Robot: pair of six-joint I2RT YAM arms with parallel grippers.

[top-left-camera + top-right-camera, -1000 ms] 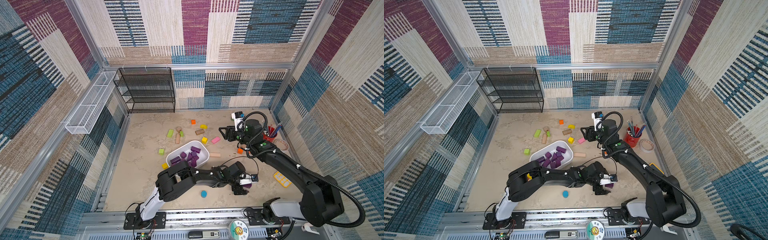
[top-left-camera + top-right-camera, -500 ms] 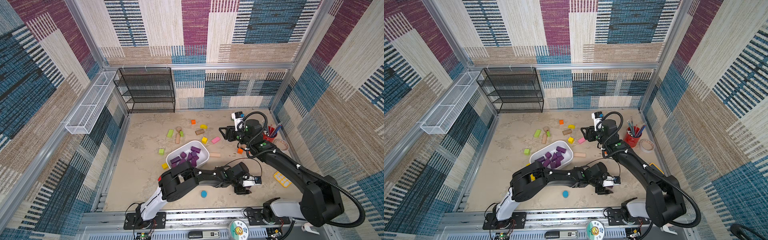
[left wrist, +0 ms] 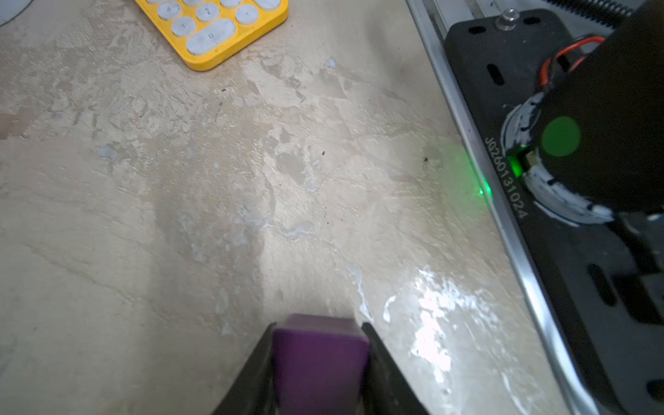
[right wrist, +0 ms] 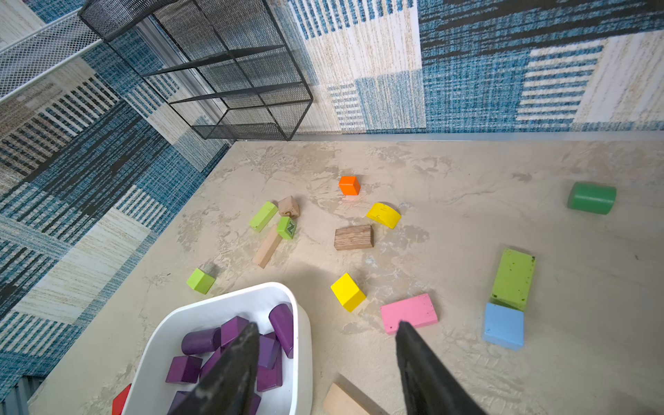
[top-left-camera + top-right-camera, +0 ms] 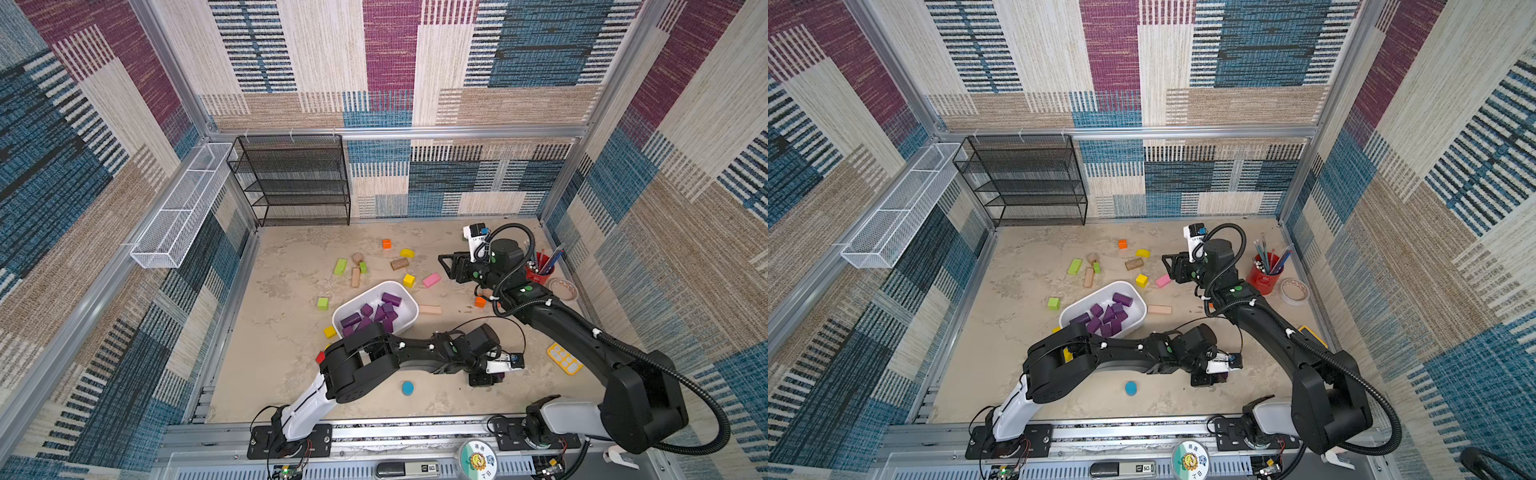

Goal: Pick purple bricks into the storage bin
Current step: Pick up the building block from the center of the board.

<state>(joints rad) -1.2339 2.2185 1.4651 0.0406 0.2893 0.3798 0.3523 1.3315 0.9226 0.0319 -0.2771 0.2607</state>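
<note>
Closing in over the last second, the left gripper (image 3: 318,328) now has its jaws pressed against both sides of a purple brick (image 3: 319,366), down at the table (image 5: 291,332) near the front edge, toward the right corner. Mid-table sits the storage bin (image 5: 409,313), holding the other purple bricks (image 5: 374,313). Toward the far right corner the right gripper (image 4: 327,325) hangs with jaws moderately apart, gripping nothing, near the pink bar (image 4: 409,312).

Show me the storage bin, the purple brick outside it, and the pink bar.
storage bin (image 4: 222,305), right wrist view, bare inner wall.
purple brick (image 3: 319,363), left wrist view, middle of its visible face.
pink bar (image 4: 409,312), right wrist view, middle of its top face.
</note>
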